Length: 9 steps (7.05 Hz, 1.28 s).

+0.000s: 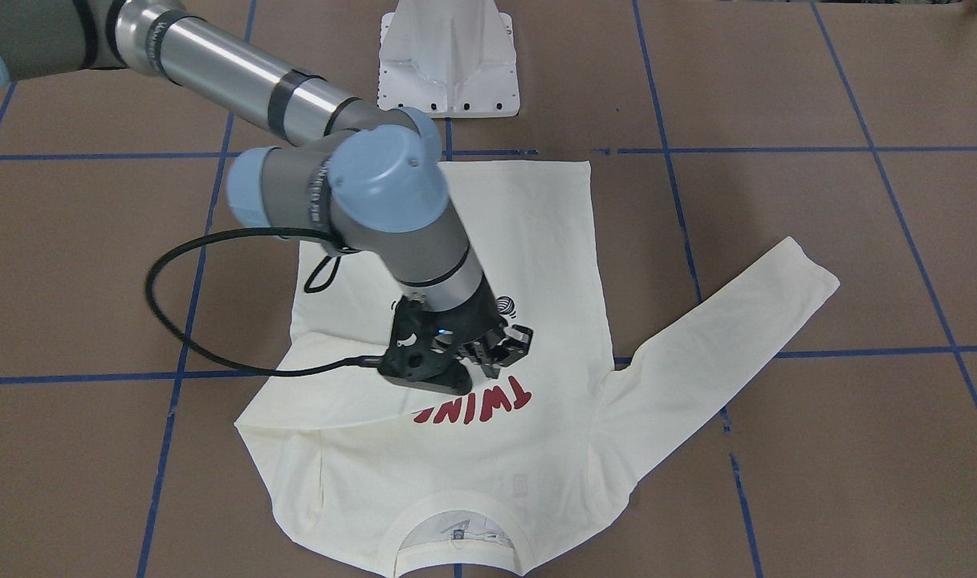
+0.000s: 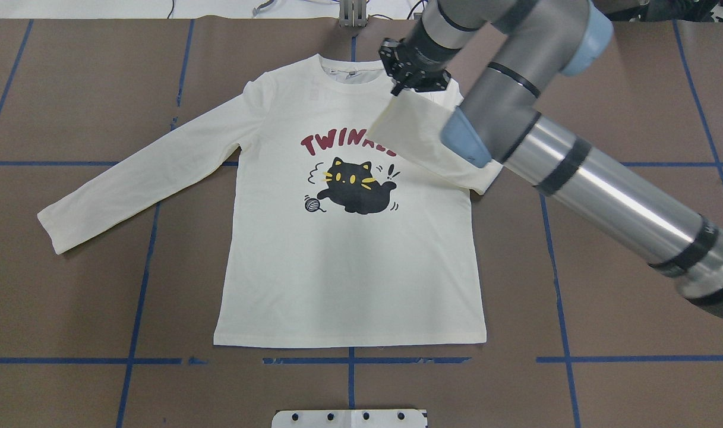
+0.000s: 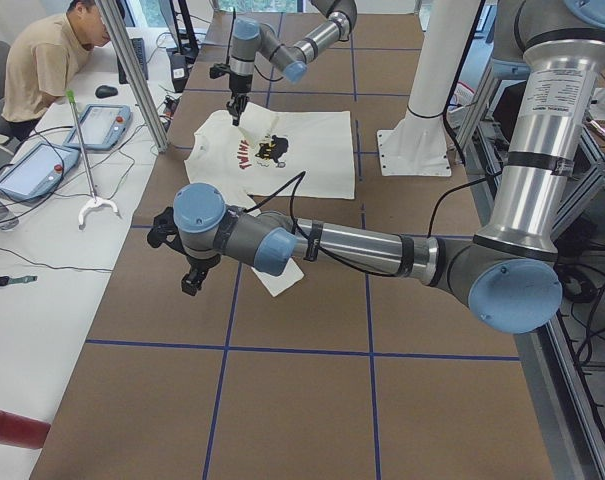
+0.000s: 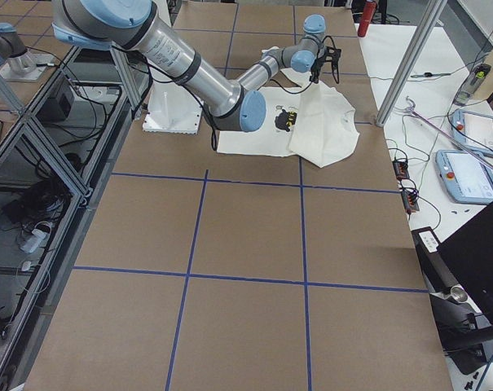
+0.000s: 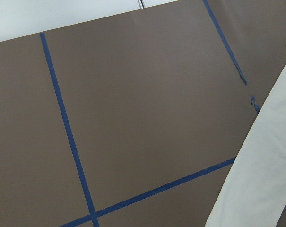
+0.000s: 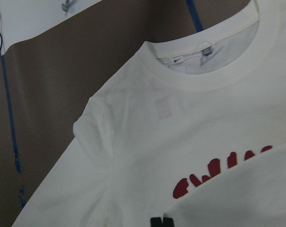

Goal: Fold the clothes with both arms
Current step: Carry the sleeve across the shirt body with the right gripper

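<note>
The cream-white shirt [image 2: 349, 267] lies flat and face up on the table, collar at the far side, with the cat print and red lettering showing. My right gripper [image 2: 398, 89] is shut on the cuff end of the shirt's left sleeve [image 2: 420, 142] and holds it raised and folded across the chest, covering the end of the lettering. In the front view this gripper [image 1: 500, 353] hovers over the print. The right wrist view shows the collar [image 6: 204, 71] and the held sleeve [image 6: 256, 198]. The other sleeve [image 2: 147, 172] lies stretched out flat. My left gripper [image 3: 189, 283] shows only in the left side view, above bare table beside that sleeve [image 5: 261, 165]; it is open.
The white pedestal base [image 1: 449, 64] stands at the robot's edge of the table. A black cable [image 1: 159, 305] loops from the right wrist over the table. Blue tape lines cross the brown table top. An operator [image 3: 52, 60] sits at a side table with pendants.
</note>
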Tool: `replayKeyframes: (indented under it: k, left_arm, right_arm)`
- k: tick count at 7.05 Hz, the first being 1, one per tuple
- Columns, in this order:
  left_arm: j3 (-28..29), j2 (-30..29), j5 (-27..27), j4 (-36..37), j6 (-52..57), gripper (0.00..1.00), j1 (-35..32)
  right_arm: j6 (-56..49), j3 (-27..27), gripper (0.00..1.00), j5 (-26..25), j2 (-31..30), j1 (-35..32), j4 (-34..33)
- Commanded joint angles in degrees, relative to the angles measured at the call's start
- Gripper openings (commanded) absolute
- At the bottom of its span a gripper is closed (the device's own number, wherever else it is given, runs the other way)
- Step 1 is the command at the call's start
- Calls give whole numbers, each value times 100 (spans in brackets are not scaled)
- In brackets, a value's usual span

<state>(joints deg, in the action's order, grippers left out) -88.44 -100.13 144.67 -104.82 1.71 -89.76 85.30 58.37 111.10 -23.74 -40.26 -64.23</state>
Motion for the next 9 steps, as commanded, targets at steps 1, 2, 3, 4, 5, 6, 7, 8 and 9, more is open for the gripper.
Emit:
replayKeyframes:
  k: [1, 2, 3, 4, 5, 6, 7, 8, 9]
  left_arm:
    - [11, 29, 0, -144, -65, 100, 168]
    - [19, 29, 0, -153, -65, 100, 204]
    - [-24, 29, 0, -153, -100, 100, 274]
    - [-16, 29, -9, -266, -152, 100, 449]
    - [10, 29, -17, -528, -597, 100, 703]
    - [19, 29, -52, -844, -1402, 100, 1036]
    - [124, 12, -331, -986, -2210, 100, 1683]
    - [142, 3, -882, -1040, -2897, 100, 2151]
    - [134, 72, -931, -1041, -3322, 100, 2312]
  right_arm:
    - [31, -695, 0, -841, 685, 701, 420]
    - [83, -922, 9, -1332, 704, 999, 490]
    - [83, -1394, 68, -1632, 826, 1255, 969]
    - [110, -1434, 99, -1757, 836, 1344, 1026]
    - [406, -1364, 100, -1758, 871, 1354, 1027]
    - [670, -1120, 100, -1767, 862, 1354, 1018]
    - [994, -935, 100, -1767, 819, 1276, 1009]
    - [1032, -707, 100, -1715, 636, 996, 1009]
    - [1015, 0, 100, -1566, -62, 706, 1001]
